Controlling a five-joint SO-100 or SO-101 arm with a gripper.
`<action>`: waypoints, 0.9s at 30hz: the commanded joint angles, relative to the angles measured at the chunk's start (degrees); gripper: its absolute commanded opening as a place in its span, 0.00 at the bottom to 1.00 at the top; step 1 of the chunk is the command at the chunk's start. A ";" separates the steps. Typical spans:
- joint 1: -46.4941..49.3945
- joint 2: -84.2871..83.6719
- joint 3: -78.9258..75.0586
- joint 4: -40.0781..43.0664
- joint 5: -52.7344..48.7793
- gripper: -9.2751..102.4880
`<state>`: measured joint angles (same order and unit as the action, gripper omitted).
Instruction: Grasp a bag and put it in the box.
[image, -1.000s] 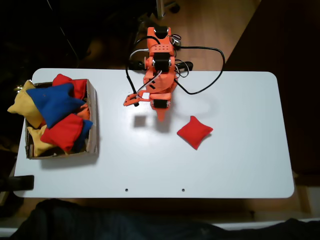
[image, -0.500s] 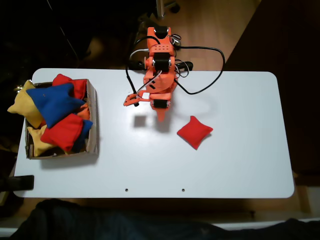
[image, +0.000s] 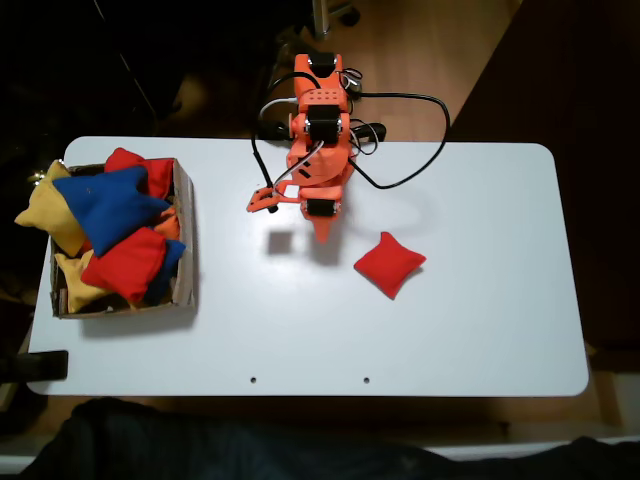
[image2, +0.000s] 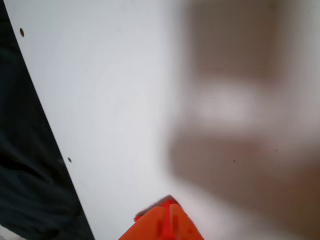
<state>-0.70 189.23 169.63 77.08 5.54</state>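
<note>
Getting to the bag (image: 389, 263) is your job right now. It is red and lies flat on the white desk (image: 480, 320), near the middle and a bit toward the right edge in the fixed view. Nothing touches it.

Your arm (image: 318, 150) is folded up by the back edge of the desk. The jaws (image: 325, 232) point down, close to the bag but not over it. They look pressed together with nothing in them, going by the orange tip in the wrist view (image2: 169, 220).

So here is how to do it well. Open the jaws wide first, while you are up high. Then swing over until the bag sits right under them. Aim for the fat middle of the bag, not a pointy corner, because a corner may slip out. Come straight down so one finger lands on each side. Push a little into the cloth, then squeeze.

The box (image: 184, 235) sits by the left edge of the desk. It is piled high with red, yellow and blue bags (image: 105, 200), and some hang over the wall. Lift your bag well up before you cross, so you do not bump the pile. Let go over a low spot in the heap, or it may roll off.
</note>
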 joint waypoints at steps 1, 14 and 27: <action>0.00 -0.44 -1.67 0.18 -0.44 0.08; -0.53 -0.62 -1.76 0.26 -1.14 0.08; 0.09 -11.60 -6.15 -5.19 -2.81 0.08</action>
<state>-1.14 178.59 167.17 72.86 3.25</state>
